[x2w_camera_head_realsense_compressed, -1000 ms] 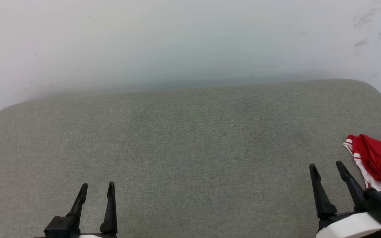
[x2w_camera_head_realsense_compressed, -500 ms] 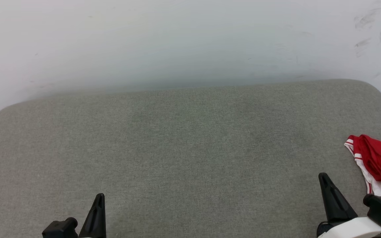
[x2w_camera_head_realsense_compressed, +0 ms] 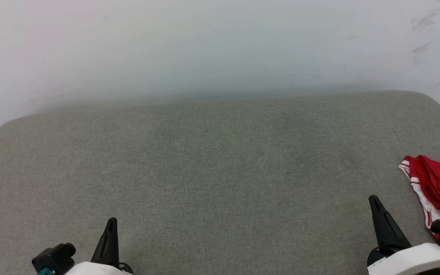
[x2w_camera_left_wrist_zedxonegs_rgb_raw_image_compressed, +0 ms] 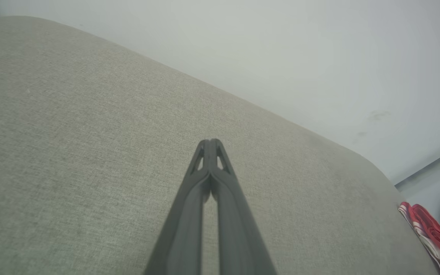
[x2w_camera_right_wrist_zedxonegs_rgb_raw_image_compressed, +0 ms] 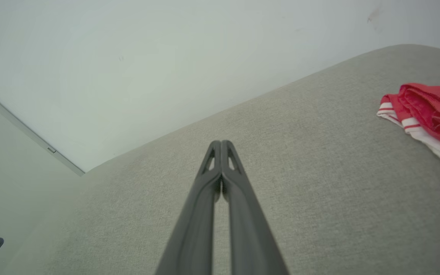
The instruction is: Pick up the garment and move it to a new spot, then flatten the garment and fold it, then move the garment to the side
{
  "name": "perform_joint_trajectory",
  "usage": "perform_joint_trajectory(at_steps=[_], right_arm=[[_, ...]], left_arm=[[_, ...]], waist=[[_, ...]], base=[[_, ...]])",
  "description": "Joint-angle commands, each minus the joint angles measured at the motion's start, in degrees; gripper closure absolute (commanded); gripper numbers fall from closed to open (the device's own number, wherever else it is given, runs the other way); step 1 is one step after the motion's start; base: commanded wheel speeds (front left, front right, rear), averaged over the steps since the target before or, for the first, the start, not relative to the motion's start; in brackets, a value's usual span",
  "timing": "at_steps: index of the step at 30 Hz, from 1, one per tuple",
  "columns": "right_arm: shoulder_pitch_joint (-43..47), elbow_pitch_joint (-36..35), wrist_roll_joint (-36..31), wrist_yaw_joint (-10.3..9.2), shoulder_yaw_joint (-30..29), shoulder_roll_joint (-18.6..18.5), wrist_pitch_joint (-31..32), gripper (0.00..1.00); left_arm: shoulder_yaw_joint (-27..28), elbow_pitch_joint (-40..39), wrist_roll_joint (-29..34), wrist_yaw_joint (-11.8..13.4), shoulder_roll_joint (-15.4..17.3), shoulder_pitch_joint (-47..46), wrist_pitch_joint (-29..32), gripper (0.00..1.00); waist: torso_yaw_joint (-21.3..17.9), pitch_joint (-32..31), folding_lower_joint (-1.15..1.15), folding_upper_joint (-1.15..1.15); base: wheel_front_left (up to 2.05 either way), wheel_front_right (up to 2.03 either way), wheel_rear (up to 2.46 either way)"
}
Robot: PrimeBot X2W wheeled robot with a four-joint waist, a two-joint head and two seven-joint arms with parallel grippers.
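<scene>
Head view: left gripper low at the left, right gripper low at the right, both over the grey cushion. Each shows as a single dark spike, its fingers pressed together with nothing between them. Shirt lies bunched at the cushion's right edge, red with white red-striped trim, cut off by the frame. It sits just right of the right gripper and a little farther up, clear of the fingers, and well apart from the left gripper. White wall behind.

Left wrist view: fingers meet at the tips, empty, over bare cushion. Shirt is in the far lower right corner, a long stretch of cushion away.

Right wrist view: fingers closed tip to tip, holding nothing. Shirt is off to the upper right — near, with bare cushion in between.
</scene>
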Motion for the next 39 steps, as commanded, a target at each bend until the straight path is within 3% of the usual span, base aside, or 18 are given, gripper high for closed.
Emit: perform_joint_trajectory(at_steps=[1, 39], right_arm=[[-2.0, -0.2, 2.9, -0.01, -0.2, -0.4, 0.1, 1.0], [-6.7, 6.3, 31.6, -0.01, -1.7, -0.3, 2.5, 1.0]], left_arm=[[0.7, -0.4, -2.5, -0.6, 0.1, -1.9, 0.5, 1.0], [4.7, 3.4, -28.8, -3.7, -1.7, -7.1, 7.7, 1.0]], waist=[[0.0, 0.0, 0.0, 0.0], [0.5, 0.7, 0.0, 0.0]], base=[[0.0, 0.0, 0.0], [0.0, 0.0, 0.0]])
